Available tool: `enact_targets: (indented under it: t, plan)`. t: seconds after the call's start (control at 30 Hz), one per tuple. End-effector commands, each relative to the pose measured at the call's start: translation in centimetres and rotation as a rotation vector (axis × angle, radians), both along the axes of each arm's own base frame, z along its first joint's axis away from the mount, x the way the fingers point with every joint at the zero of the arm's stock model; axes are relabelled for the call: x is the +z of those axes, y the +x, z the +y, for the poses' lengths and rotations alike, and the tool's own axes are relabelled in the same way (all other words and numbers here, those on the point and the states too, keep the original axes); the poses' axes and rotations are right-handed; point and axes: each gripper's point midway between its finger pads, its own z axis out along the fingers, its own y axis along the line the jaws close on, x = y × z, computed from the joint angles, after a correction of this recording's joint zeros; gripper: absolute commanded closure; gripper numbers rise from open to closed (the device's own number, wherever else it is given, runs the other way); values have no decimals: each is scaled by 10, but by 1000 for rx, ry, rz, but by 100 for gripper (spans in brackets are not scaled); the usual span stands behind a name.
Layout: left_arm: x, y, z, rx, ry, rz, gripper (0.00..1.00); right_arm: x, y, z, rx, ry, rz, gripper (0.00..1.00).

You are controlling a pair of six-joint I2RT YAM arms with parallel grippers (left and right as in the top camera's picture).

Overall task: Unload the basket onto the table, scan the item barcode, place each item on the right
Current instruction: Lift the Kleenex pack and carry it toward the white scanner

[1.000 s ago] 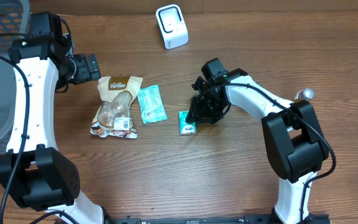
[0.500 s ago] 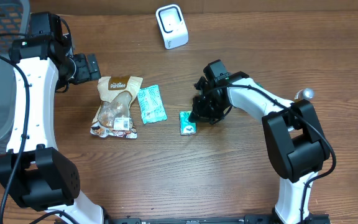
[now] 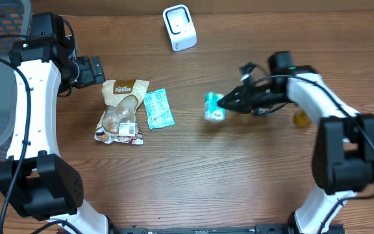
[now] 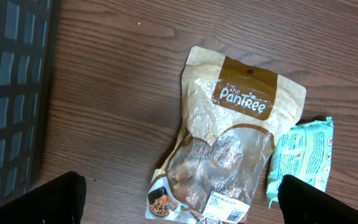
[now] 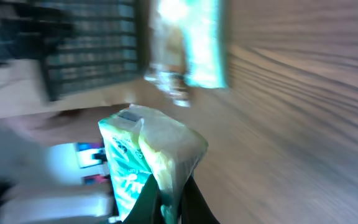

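1. Overhead: small teal packet [image 3: 213, 107] right of table centre, pinched in right gripper [image 3: 226, 103], jaws clamped on one end, well apart from white scanner [image 3: 179, 27].
2. Right wrist (heavily blurred): packet gripped at its lower edge.
3. Left gripper [image 3: 97, 68] spread wide, empty, just beside brown snack pouch [image 3: 122, 107].
4. Larger teal pack [image 3: 157, 108] touching pouch's right side.

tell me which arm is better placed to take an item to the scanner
Right. The right gripper is shut on the small teal packet, with a clear path to the white scanner. The left gripper hangs open and empty beside the Pantree bag.
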Motion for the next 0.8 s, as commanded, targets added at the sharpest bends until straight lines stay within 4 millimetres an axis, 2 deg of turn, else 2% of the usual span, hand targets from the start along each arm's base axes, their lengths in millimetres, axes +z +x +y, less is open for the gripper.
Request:
enact_targets:
  t: [0.0, 0.07, 0.27, 0.4, 0.53, 0.57, 0.63, 0.7, 0.77]
  plan:
    - [17, 3, -2, 4, 0, -47, 1, 64, -13, 2, 41, 302, -159, 96]
    - [17, 3, -2, 4, 0, -47, 1, 79, -19, 1, 33, 385, -176, 97]
    - [17, 3, -2, 4, 0, -47, 1, 85, -29, 7, 45, 394, -155, 97]
    - [17, 3, -2, 4, 0, -47, 0, 94, -33, 11, 63, 396, -182, 96]
    - [17, 3, -2, 4, 0, -47, 0, 93, -31, 16, 95, 391, -255, 96]
    - [17, 3, -2, 4, 0, -47, 1, 84, -29, 19, 122, 342, -307, 96]
    - [17, 3, -2, 4, 0, -47, 0, 36, -13, 22, 124, 47, -269, 96]
    - [17, 3, -2, 4, 0, -47, 0, -10, 10, 12, 35, -284, -225, 97]
    - [17, 3, -2, 4, 0, -47, 0, -22, 22, 10, -3, -405, -247, 97]
